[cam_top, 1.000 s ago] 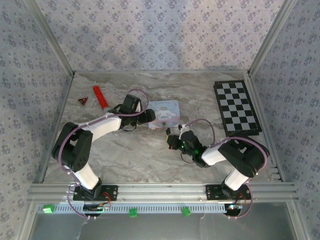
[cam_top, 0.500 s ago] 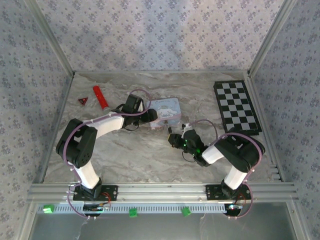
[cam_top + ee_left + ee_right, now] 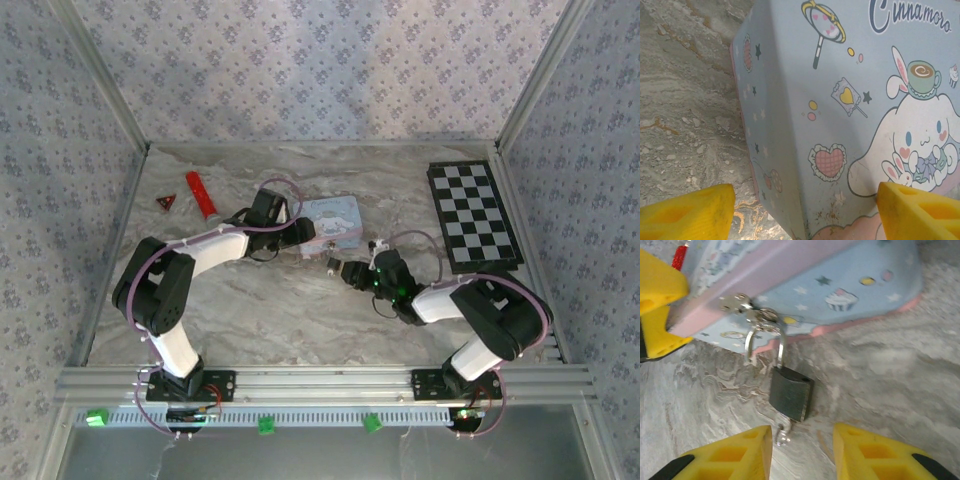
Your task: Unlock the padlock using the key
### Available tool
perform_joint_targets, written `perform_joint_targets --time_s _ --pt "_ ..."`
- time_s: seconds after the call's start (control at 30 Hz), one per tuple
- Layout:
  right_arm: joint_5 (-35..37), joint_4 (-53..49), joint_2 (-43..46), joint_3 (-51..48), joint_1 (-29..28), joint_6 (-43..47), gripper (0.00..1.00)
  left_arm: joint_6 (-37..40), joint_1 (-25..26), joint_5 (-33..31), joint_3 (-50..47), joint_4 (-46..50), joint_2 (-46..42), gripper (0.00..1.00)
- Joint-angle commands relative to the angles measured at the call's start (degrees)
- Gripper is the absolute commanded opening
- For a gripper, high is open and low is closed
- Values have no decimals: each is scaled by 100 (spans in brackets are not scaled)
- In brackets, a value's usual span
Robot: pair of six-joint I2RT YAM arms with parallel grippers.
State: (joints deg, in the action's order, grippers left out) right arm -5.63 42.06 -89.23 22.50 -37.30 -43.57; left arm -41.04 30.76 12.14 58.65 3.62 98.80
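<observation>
The padlock [image 3: 790,392], a small dark block, hangs by its shackle from the hasp of the pale blue cartoon tin [image 3: 840,285] and lies on the marble. One shackle leg stands free beside the body, and an empty hole shows on its top. The key [image 3: 782,432] sticks out of its bottom end. My right gripper [image 3: 802,440] is open just behind the key, touching nothing. From above, the padlock [image 3: 331,263] lies between the tin [image 3: 338,220] and the right gripper [image 3: 352,272]. My left gripper [image 3: 805,210] is open astride the tin's corner [image 3: 790,150].
A red cylinder [image 3: 201,193] and a small red triangle [image 3: 165,202] lie at the back left. A checkerboard [image 3: 473,214] lies at the back right. Patterned walls close in the table [image 3: 260,310] on three sides.
My right gripper has opened and let go of the key, and its arm has shifted to the right, away from the tin. The left arm has hardly moved.
</observation>
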Motion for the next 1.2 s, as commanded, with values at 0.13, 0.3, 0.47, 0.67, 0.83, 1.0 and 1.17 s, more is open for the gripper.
perform_joint_targets --time_s 0.13,0.3,0.47,0.67,0.83,1.0,1.17 --pt "-694 -401 -356 661 234 461 39 -101 113 -50 6 -54 157 75" --pt "-988 -366 -746 916 431 623 39 -124 115 -45 -12 -62 148 75" --pt "-1199 -425 -1150 1104 534 712 40 -150 111 -33 -29 -85 130 75" --pt "-1388 -441 -1490 1303 505 711 44 -161 120 -24 -51 -120 122 74" --pt "-1308 147 -1782 1275 410 315 43 -324 114 -139 -187 -306 82 74" --pt "-1019 -289 -1852 1462 162 420 40 -430 105 -146 -218 -369 80 74" --pt "-892 -426 -1787 1444 53 475 34 -436 104 -186 -247 -355 60 74"
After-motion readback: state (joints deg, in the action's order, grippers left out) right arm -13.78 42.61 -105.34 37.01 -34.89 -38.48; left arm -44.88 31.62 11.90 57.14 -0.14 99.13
